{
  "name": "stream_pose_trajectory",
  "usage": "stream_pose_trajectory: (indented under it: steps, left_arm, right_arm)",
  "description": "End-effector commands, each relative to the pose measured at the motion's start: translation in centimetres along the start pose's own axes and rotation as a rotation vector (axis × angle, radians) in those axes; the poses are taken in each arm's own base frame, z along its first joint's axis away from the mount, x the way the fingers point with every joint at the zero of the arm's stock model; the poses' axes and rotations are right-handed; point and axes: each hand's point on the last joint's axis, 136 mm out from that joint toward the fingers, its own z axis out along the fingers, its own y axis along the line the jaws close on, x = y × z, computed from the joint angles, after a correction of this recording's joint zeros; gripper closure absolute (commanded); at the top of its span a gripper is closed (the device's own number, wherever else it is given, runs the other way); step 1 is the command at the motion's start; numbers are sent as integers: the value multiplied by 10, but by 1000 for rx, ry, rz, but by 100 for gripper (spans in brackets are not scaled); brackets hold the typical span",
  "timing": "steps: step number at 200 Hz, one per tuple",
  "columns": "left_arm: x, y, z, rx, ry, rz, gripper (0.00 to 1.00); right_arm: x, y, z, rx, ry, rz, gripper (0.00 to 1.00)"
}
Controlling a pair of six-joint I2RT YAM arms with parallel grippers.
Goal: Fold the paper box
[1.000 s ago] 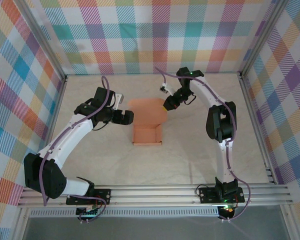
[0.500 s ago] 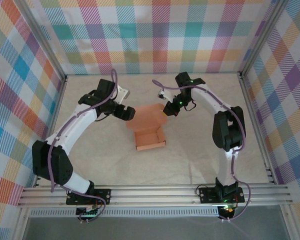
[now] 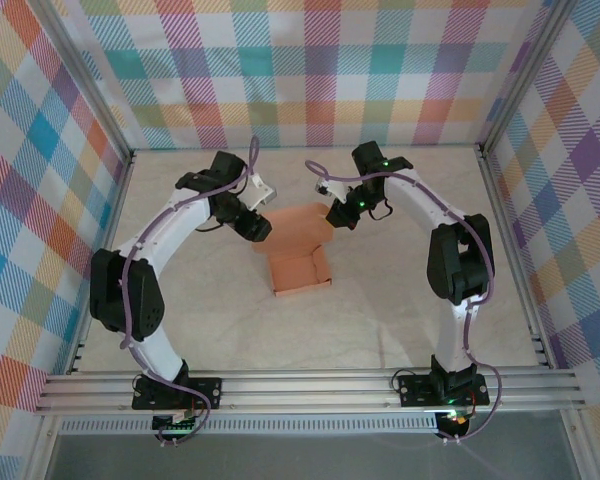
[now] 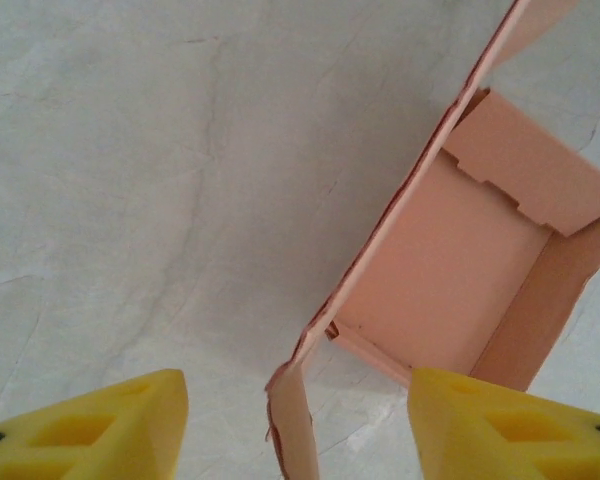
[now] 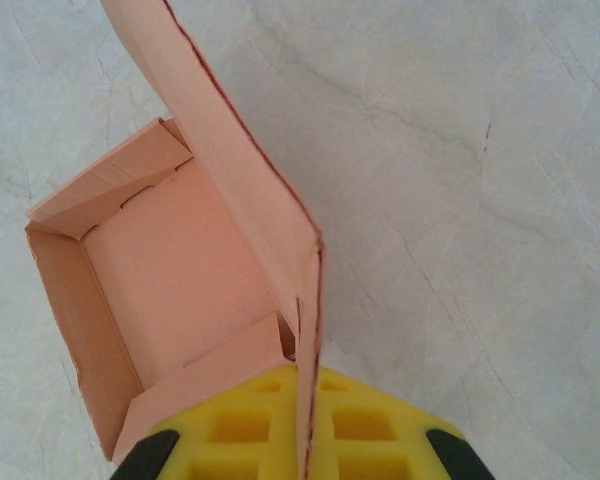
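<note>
The paper box [image 3: 300, 272] sits at the middle of the top view on a pale, marble-veined table [image 3: 400, 300]. It is thin, matte salmon-orange card with dark cut edges. The near part is a shallow rectangular tray [image 5: 180, 270] with low folded walls and a notched tab along one wall; nothing lies in it. A tall lid panel [image 3: 300, 225] rises from the tray's far side, toward the top of the frame.

In the right wrist view, the right gripper [image 5: 305, 415] is clamped on the lid panel's edge, and the card runs straight between its yellow lattice pads [image 5: 240, 430].

In the left wrist view, the left gripper [image 4: 295, 425] has its yellow fingers [image 4: 110, 420] well apart at the bottom corners. A curled corner flap [image 4: 290, 420] stands between them, touching neither.

A second ago the left gripper [image 3: 258, 230] hung beside the lid's left edge. It has since turned and shifted slightly there, and its fingers have narrowed. The lid looks steeper than before, and the tray has turned slightly.
</note>
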Motion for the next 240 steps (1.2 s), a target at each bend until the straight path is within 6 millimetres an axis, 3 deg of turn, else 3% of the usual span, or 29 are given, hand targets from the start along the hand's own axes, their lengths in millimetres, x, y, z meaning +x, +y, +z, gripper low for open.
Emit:
stream_pose_trajectory:
  steps: [1,40,103,137,177,187,215,240]
  left_arm:
    - [4,4,0,3,32,12,44]
    - [10,11,10,-16,72,-5,57]
    - [4,8,7,1,56,-20,100]
    - [6,13,7,-33,58,-57,100]
    - [-15,21,-3,-118,-62,-182,100]
    - [-22,22,-6,-140,-99,-213,100]
    - [-41,26,-13,-212,-196,-341,100]
    - [-49,28,-15,-244,-264,-475,100]
  right_arm:
    - [-11,8,-13,3,-36,-46,100]
    - [-12,8,-13,1,-39,-45,100]
    - [-13,9,-14,3,-39,-39,100]
    - [-18,6,-16,52,-45,-18,100]
    - [-32,-15,-24,309,-86,77,100]
    - [-31,-25,-27,408,-94,135,100]
    - [-31,-28,-34,548,-109,270,100]
    - [-25,-30,-40,657,-148,529,100]
